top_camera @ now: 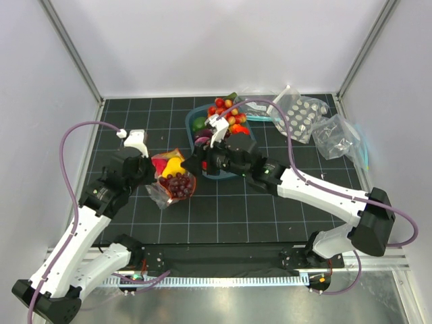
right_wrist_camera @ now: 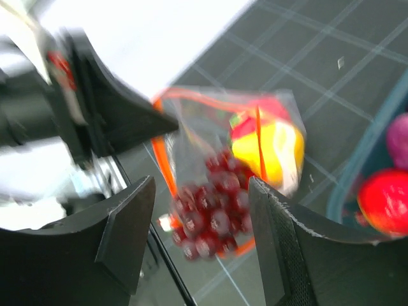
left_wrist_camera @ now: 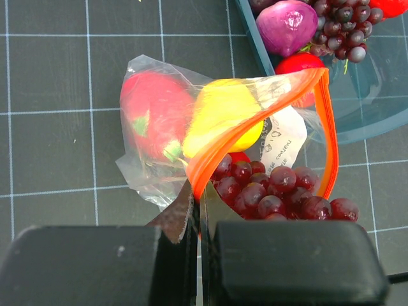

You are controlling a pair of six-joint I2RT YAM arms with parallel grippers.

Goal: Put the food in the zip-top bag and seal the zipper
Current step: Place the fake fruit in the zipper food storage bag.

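We log: zip-top bag (left_wrist_camera: 143, 166) on the mat (left_wrist_camera: 51, 76) beside the blue tub (left_wrist_camera: 382, 121), red and yellow food (left_wrist_camera: 156, 108) inside, grapes (left_wrist_camera: 274, 191) at its mouth; zipper (left_wrist_camera: 255, 95) unsealed, pinched in our closed left gripper (left_wrist_camera: 199, 224); right gripper (right_wrist_camera: 203, 236) agape, empty; more pieces wait in the tub.

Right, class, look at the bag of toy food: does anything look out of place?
The grapes sit in the mouth of the zip-top bag, between the two sides of the orange-red zipper, which bows wide open. The left gripper pinches the strip. Sealing would probably catch on them.
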